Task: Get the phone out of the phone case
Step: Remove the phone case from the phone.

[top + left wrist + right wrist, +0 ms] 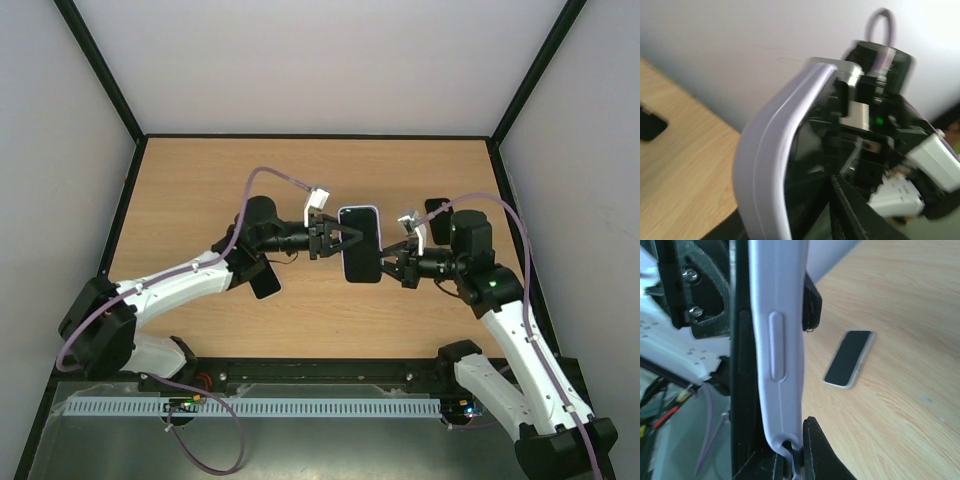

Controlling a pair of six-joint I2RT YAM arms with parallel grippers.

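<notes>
A black phone (360,245) in a lavender case is held in the air over the middle of the table, between both grippers. My left gripper (336,240) is opening at its left edge. My right gripper (393,262) is shut on its lower right edge. In the right wrist view the lavender case (777,340) stands edge-on beside the black phone body (740,400), and my right gripper (792,460) pinches the case's bottom corner. In the left wrist view the case rim (765,160) curves across my left gripper (820,205); the far finger is hidden.
A second dark phone (265,278) lies flat on the wooden table under the left arm and also shows in the right wrist view (849,359). A small dark object (436,208) lies at the back right. Black-edged walls enclose the table.
</notes>
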